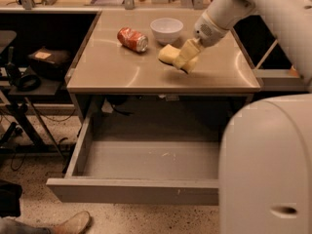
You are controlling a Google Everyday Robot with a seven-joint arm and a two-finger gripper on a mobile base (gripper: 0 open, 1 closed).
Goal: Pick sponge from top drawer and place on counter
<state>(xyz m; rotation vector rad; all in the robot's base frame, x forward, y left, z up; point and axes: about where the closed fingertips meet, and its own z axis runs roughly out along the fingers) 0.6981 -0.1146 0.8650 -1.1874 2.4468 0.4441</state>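
Observation:
The pale yellow sponge [167, 54] is held by my gripper [181, 60], which is shut on it just above the middle right of the tan counter [112, 69]. The white arm comes down to it from the upper right. The grey top drawer [131, 191] stands pulled wide open below the counter, and the part of its inside that shows holds nothing. A large white part of my arm hides the drawer's right end.
A red soda can [132, 39] lies on its side at the counter's back left. A white bowl [166, 29] stands behind the sponge. Dark shelves with gear stand to the left. A shoe [68, 224] is on the floor at bottom left.

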